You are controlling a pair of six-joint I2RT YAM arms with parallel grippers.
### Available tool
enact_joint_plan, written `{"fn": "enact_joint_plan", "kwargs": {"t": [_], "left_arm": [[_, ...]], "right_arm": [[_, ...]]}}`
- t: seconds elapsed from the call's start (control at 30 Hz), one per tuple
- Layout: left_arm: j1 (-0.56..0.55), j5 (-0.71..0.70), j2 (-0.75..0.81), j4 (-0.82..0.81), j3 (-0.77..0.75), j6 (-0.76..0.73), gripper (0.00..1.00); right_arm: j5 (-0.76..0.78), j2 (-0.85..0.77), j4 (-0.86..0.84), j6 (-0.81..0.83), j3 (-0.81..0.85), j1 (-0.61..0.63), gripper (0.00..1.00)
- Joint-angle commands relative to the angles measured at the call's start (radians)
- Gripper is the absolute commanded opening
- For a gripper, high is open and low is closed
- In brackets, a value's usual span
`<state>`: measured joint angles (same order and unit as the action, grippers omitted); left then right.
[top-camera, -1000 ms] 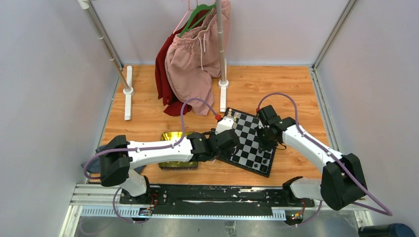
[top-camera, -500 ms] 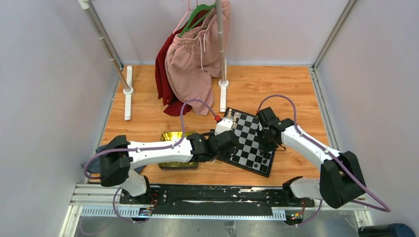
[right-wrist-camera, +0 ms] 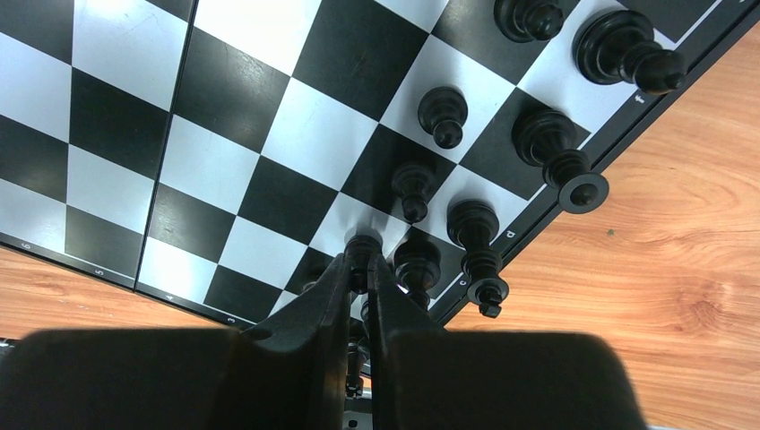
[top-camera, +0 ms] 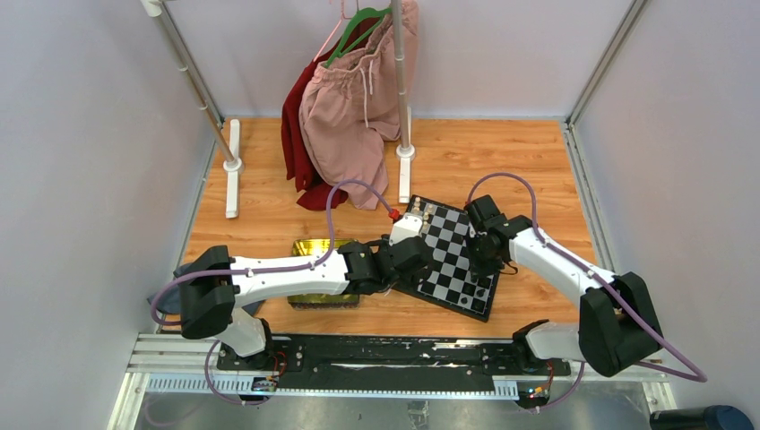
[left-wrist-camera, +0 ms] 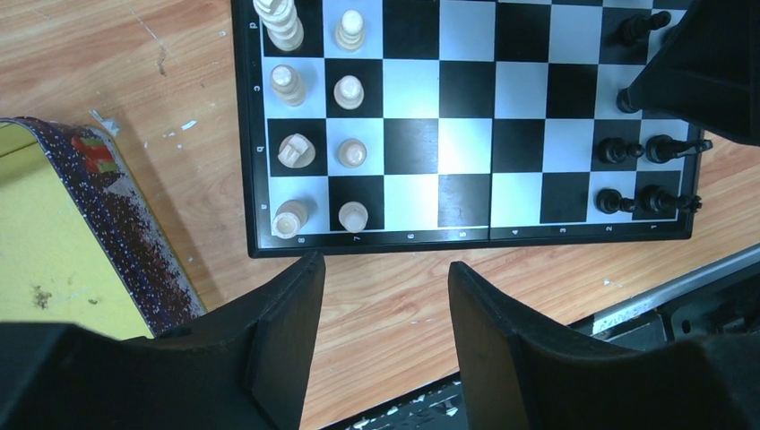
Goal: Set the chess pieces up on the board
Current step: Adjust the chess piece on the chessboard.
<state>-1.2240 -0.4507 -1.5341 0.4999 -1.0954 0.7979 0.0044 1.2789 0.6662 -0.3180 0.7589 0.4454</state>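
The board (top-camera: 455,269) lies tilted between both arms. In the right wrist view my right gripper (right-wrist-camera: 361,267) is shut on a black pawn (right-wrist-camera: 362,244), held over the board (right-wrist-camera: 228,85) by its black-side rows. Other black chess pieces (right-wrist-camera: 441,115) stand around it, with taller ones (right-wrist-camera: 551,148) along the edge. My left gripper (left-wrist-camera: 381,282) hangs open and empty over bare wood just off the board (left-wrist-camera: 466,90), near the cream pieces (left-wrist-camera: 349,90). Black pieces (left-wrist-camera: 613,150) stand at the opposite side. From above, the left gripper (top-camera: 414,255) and right gripper (top-camera: 485,253) flank the board.
A shiny yellow-green tray (top-camera: 314,273) lies left of the board, its speckled wall (left-wrist-camera: 116,224) close to my left fingers. A clothes rack with pink and red garments (top-camera: 349,107) stands at the back. The black rail (top-camera: 376,354) runs along the near edge.
My right gripper has shifted slightly left over the board, still shut on the pawn. The left arm has stayed almost still.
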Motion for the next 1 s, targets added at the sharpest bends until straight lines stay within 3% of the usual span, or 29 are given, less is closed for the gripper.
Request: {"fn": "enact_joint_plan", "kwargs": {"t": [0.0,0.73,0.97], "left_arm": [[0.004,-0.002,0.021,-0.017,0.018,0.011,0.58],[0.004,0.006,0.024,-0.025,0.029,0.014,0.58],[0.004,0.010,0.023,-0.029,0.029,0.012,0.58]], "right_arm": [[0.011,0.010,0.000,-0.011,-0.006,0.016,0.12],[0.011,0.039,-0.013,-0.019,0.014,0.031,0.12],[0.011,0.034,-0.008,-0.015,0.016,0.033,0.19]]}}
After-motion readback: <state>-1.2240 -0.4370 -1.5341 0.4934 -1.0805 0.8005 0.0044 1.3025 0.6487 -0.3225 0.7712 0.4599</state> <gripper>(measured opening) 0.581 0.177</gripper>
